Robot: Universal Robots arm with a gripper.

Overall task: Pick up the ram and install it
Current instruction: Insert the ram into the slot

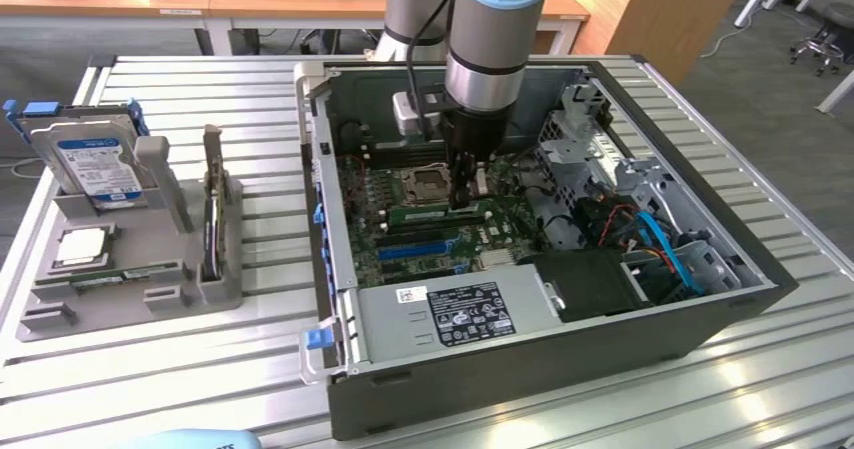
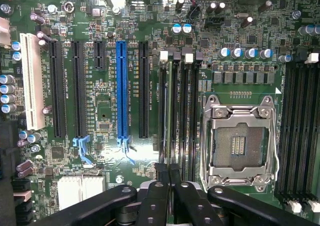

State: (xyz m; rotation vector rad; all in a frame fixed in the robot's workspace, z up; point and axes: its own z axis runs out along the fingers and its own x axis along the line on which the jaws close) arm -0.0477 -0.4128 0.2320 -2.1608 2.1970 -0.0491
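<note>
On motherboard (image 2: 105,111), ram (image 2: 171,116) under end effector (image 2: 167,172)

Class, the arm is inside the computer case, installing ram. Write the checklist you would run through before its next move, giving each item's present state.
1. Claw shut: ok.
2. Claw lined up with the memory slots: ok.
3. Ram gripped in the claw: cannot tell.
4. Socket clear of the claw: ok.
5. Slot clips open: cannot tell.
</note>
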